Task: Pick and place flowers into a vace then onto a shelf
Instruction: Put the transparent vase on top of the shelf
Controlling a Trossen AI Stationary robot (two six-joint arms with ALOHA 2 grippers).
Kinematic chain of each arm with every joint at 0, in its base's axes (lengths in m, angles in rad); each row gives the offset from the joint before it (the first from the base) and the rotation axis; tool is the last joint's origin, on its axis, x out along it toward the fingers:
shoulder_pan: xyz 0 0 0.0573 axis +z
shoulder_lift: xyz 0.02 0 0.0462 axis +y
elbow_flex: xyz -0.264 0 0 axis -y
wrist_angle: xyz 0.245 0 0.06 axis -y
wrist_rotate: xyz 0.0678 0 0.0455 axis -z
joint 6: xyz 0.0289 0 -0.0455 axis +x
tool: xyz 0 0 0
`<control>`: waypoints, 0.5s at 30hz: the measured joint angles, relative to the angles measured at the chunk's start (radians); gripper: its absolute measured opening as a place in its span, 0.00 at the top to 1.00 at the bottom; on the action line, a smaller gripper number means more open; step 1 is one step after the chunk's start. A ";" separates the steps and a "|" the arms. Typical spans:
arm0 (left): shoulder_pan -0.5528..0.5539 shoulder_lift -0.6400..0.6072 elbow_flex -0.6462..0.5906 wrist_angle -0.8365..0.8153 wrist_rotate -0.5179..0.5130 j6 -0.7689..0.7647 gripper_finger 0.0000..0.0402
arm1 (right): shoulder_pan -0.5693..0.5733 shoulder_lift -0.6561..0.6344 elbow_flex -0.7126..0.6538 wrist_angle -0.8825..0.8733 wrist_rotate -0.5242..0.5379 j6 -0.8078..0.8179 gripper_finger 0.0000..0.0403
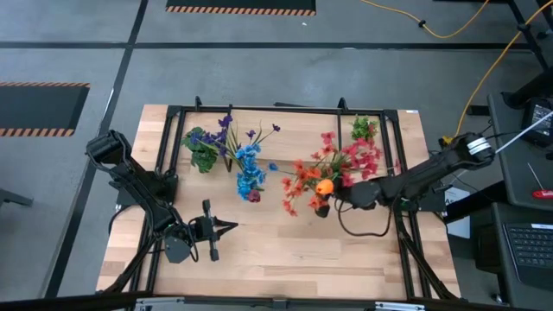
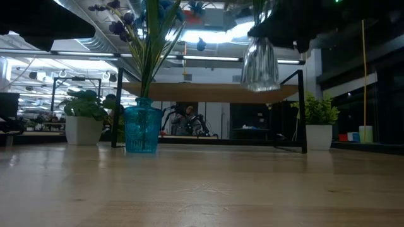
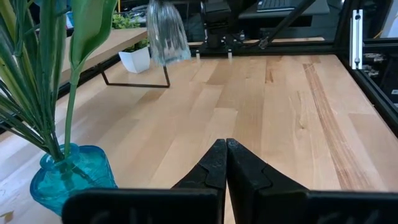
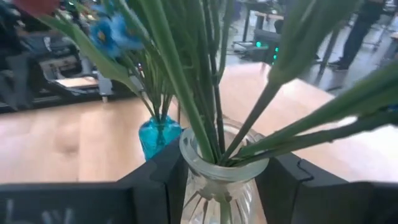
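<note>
A clear ribbed glass vase [image 2: 259, 63] holds red and orange flowers [image 1: 333, 168] with one orange bud [image 1: 324, 187]. My right gripper [image 4: 221, 186], reaching in from the table's right, is shut on it and holds it in the air in front of the shelf [image 2: 208, 91]. A blue glass vase [image 2: 142, 129] with blue and purple flowers [image 1: 246, 160] stands by its base on the table. My left gripper [image 3: 226, 163] is shut and touches nothing, low over the table's near left part, its tips toward the right. My right gripper pinches the clear vase's neck [image 4: 219, 167], just under the rim, between its two fingers [image 4: 165, 177], one on each side. The fingers come level from the table's right side. The vase is lifted clear of the table, about upright, with the stems standing up out of it.
Two small potted plants in white pots [image 2: 82, 123] [image 2: 319, 129] stand at the shelf's ends. The shelf's black legs [image 2: 303, 110] rise from the tabletop. Bare wood lies across the table's near half [image 1: 285, 250]. A black frame rail [image 3: 367, 68] edges the table.
</note>
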 joint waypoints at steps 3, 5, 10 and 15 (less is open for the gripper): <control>0.000 0.000 0.000 0.004 0.000 0.000 0.99 | 0.000 -0.054 0.000 -0.004 -0.039 -0.042 0.64; 0.002 0.000 0.000 0.004 -0.003 0.000 0.99 | 0.000 -0.089 0.000 -0.017 -0.053 -0.052 0.64; 0.013 0.000 0.000 0.006 -0.003 0.000 1.00 | -0.005 -0.170 0.000 -0.074 -0.060 -0.102 0.64; 0.026 0.000 0.000 0.006 -0.003 0.000 0.99 | -0.039 -0.242 0.000 -0.157 -0.060 -0.104 0.64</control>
